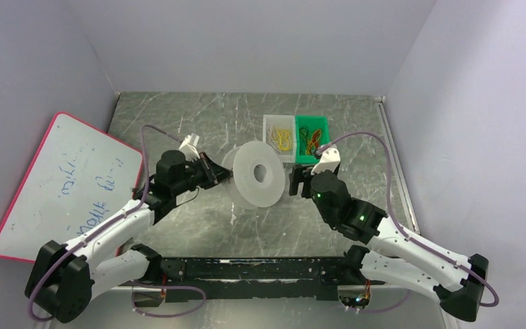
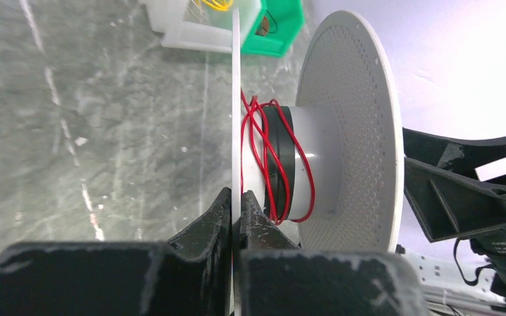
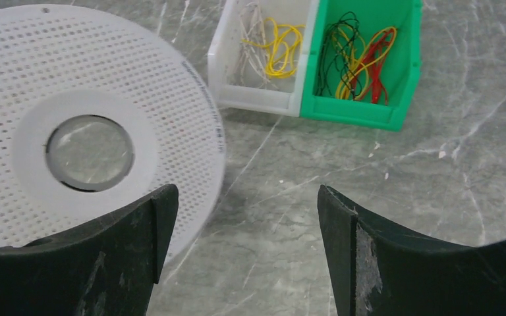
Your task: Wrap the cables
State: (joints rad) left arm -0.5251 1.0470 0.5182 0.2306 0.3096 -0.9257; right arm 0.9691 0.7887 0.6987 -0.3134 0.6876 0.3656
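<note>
A white perforated spool (image 1: pixel 259 174) is held up, tilted, by my left gripper over the table's middle. In the left wrist view its near flange (image 2: pixel 236 99) runs between my fingers, and a red cable (image 2: pixel 263 151) is looped loosely round the hub beside a black band. My left gripper (image 2: pixel 236 197) is shut on the near flange's rim and shows at the spool's left side in the top view (image 1: pixel 220 173). My right gripper (image 3: pixel 245 217) is open and empty, just right of the spool's far flange (image 3: pixel 72 131), over bare table; it also shows in the top view (image 1: pixel 294 182).
A white bin (image 3: pixel 263 52) with yellow and pale cables and a green bin (image 3: pixel 362 59) with black, yellow and red cables stand behind the spool. A pink-framed whiteboard (image 1: pixel 61 181) leans at the left. White walls enclose the table.
</note>
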